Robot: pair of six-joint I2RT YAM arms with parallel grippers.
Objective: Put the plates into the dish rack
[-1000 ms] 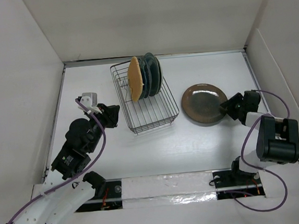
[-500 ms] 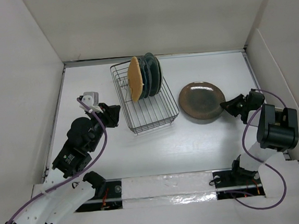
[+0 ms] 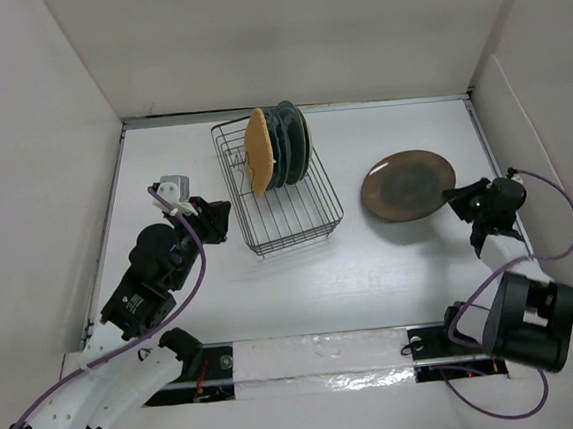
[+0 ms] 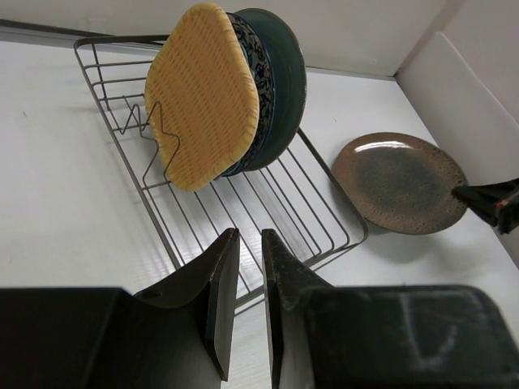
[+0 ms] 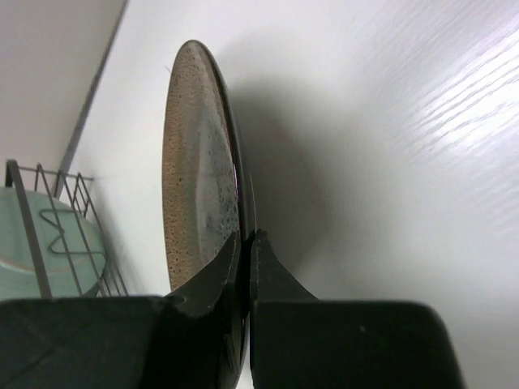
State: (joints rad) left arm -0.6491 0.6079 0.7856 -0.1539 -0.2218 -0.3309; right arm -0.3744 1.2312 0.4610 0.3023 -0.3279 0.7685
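Slippage is the nearest worry: the right gripper (image 5: 246,243) pinches the glossy brown plate (image 5: 195,162) by a thin bite of its near rim, jaws clamped tight on the edge. All the plate's weight hangs out beyond that pinch, so a quick swing or wrist roll could let the glazed rim pivot free and drop to the table (image 3: 393,285). The plate sits at an angle with a shadow beneath it. Whether any part of it touches the table I cannot tell, and a dragging edge could lever the grip open. Across to the left, the left gripper (image 4: 249,243) grasps nothing, its jaws nearly together with a slim gap, just beside the left side of the dish rack (image 3: 297,219). Farther back, the orange rounded-square plate (image 4: 203,97), the blue-and-white patterned plate (image 4: 261,101) and the dark teal plate (image 4: 285,73) stand on edge, crowded at the rack's far end. The free prongs lie nearer, so the brown plate brought in too flat or too deep would likely strike the orange one, or straddle a divider and topple.
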